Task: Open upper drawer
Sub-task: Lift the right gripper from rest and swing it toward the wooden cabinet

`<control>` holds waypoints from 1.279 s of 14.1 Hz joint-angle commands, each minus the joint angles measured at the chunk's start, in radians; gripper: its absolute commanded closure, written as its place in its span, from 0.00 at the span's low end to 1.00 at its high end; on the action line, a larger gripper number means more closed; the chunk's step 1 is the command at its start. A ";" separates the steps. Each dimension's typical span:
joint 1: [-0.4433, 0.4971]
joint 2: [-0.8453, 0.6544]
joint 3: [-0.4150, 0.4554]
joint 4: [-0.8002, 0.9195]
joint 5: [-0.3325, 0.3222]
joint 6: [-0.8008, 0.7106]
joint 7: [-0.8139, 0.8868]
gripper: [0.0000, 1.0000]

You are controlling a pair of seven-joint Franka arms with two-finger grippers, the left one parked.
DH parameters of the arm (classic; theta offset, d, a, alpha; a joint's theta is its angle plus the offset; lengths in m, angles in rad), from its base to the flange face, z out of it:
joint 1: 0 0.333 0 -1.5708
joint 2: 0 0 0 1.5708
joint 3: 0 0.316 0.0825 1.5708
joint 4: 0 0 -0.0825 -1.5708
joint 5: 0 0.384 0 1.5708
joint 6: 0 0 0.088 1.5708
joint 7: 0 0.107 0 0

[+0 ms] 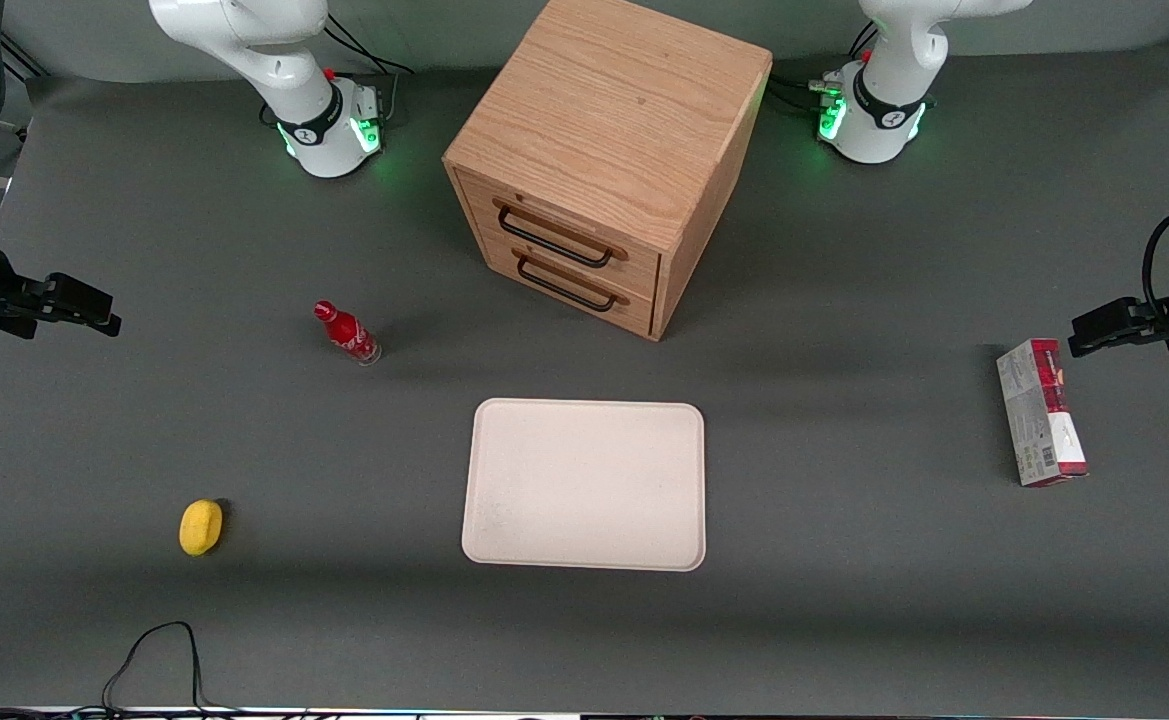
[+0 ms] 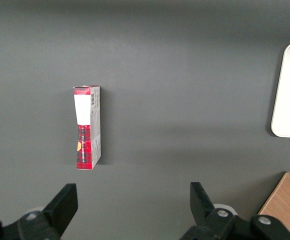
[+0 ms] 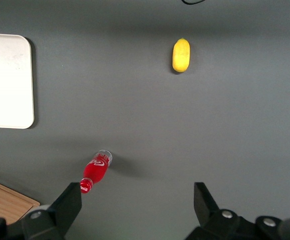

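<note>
The oak cabinet [image 1: 609, 120] stands at the middle of the table, toward the robot bases. Its upper drawer [image 1: 634, 268] is shut, with its thin black bar handle [image 1: 556, 240] across the front. The matching bottom drawer [image 1: 634, 305] below it is shut too. My gripper [image 1: 94, 305] hovers above the table at the working arm's end, well apart from the cabinet. It is open and empty, its fingers spread wide in the right wrist view [image 3: 136, 195]. A corner of the cabinet top [image 3: 5, 202] shows in that view.
A red bottle [image 1: 347, 335] stands between my gripper and the cabinet, also in the right wrist view [image 3: 97, 171]. A white tray [image 1: 584, 485] lies in front of the drawers. A yellow lemon [image 1: 201, 526] and a red-and-grey box [image 1: 1041, 412] lie on the table.
</note>
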 commanded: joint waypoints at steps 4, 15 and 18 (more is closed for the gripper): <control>0.003 -0.001 -0.002 0.006 -0.009 -0.006 -0.009 0.00; 0.343 0.054 0.024 0.045 0.060 -0.030 -0.020 0.00; 0.468 0.085 0.024 0.054 0.062 -0.030 -0.044 0.00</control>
